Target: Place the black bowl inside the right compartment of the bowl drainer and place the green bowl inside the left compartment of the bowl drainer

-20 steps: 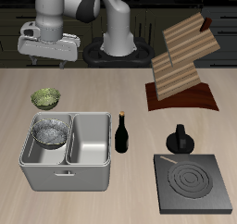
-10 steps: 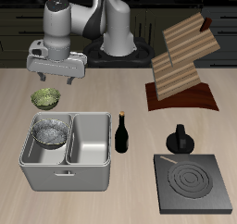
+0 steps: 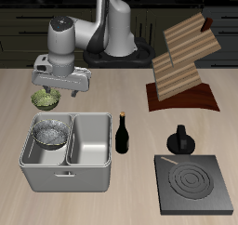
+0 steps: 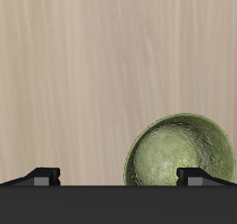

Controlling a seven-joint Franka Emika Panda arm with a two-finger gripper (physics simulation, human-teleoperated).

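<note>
The green bowl (image 3: 45, 99) stands on the table behind the bowl drainer (image 3: 67, 170); in the wrist view the green bowl (image 4: 179, 154) shows its mottled olive inside, off to one side of my fingers. My gripper (image 3: 58, 91) hovers open just above and beside it, holding nothing. Seen from the wrist, the gripper (image 4: 118, 177) has its fingertips (image 4: 43, 175) spread wide, and one of them is over the bowl's rim. The black bowl (image 3: 51, 132) lies in the drainer's left compartment. The other basin (image 3: 90, 140) holds nothing.
A dark wine bottle (image 3: 122, 134) stands right beside the drainer. Farther along are a black moka pot (image 3: 179, 140), a dark stove plate (image 3: 192, 184) near the front edge, and a tilted wooden rack (image 3: 181, 66) at the back.
The arm has come down and swung from high behind the table toward the green bowl. The gripper stays open, and the bowls have not moved.
</note>
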